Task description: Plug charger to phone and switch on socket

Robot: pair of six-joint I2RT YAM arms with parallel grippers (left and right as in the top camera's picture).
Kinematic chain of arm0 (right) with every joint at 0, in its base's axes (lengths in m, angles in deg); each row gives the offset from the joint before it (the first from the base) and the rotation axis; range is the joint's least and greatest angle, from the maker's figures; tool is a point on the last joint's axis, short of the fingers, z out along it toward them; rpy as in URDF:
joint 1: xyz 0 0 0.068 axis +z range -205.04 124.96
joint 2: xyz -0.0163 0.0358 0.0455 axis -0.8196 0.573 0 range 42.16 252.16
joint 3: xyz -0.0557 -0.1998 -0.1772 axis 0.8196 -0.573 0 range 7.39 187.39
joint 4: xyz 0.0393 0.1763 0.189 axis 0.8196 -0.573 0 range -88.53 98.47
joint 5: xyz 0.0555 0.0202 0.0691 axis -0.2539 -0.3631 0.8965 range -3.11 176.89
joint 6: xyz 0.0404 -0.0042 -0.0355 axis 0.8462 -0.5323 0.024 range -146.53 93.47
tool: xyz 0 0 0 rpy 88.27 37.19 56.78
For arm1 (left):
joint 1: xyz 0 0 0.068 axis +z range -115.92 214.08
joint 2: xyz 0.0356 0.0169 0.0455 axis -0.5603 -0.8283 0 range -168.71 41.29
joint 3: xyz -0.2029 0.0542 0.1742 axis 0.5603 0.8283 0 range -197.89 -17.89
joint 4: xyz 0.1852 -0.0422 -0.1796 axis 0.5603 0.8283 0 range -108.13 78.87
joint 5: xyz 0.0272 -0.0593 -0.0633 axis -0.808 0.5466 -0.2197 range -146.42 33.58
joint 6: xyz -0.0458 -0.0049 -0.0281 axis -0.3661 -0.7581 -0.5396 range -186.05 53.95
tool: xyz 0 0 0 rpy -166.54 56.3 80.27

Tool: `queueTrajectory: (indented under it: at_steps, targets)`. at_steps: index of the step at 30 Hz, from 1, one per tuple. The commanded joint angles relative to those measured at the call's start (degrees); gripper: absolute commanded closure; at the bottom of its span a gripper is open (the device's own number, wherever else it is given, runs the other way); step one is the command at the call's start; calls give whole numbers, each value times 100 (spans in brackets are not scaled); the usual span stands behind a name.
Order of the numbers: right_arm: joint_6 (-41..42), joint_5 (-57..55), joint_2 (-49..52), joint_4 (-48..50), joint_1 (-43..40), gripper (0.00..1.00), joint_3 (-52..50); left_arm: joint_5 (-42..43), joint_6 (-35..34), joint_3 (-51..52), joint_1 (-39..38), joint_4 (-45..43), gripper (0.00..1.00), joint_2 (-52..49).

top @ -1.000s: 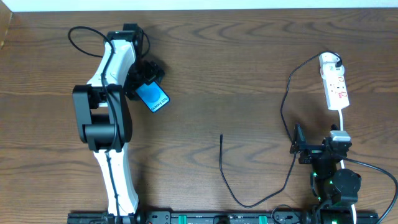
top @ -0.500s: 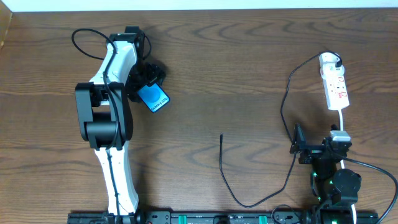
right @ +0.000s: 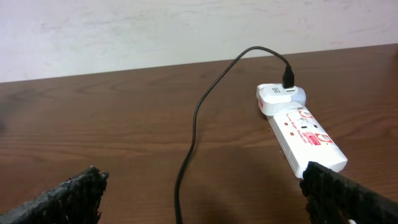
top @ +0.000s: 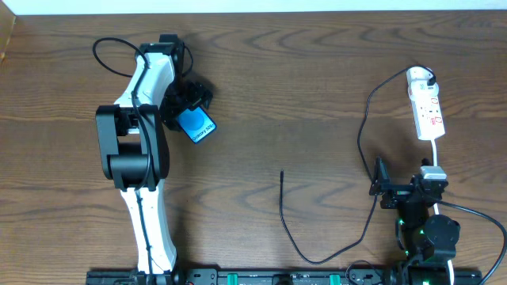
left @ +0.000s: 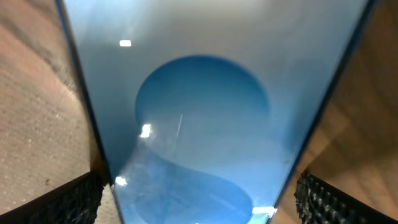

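Straddling the one phone [top: 196,125] at ten o'clock, the left gripper [left: 198,196] has its jaws spread wide. The right gripper [right: 205,196], at four o'clock, gapes likewise; one charger [top: 283,207] runs from centre to one socket [top: 426,107] at two o'clock.

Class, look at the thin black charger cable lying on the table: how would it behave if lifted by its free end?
Probably floppy: the charger cable lies in loose curves. Likely light, since it looks thin. The rest would probably sag and drag.

even light, glare on phone [left: 199,124]
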Motion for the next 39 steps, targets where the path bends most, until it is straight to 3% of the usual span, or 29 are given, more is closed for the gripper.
queueTrajectory:
  at_steps: [1,39]
  targets:
    - [7,-44,-4,-24,33,1,-7,142,-22,131,17,-2,1,-15]
    - [7,-44,-4,-24,33,1,-7,-249,42,149,17,-125,1,-15]
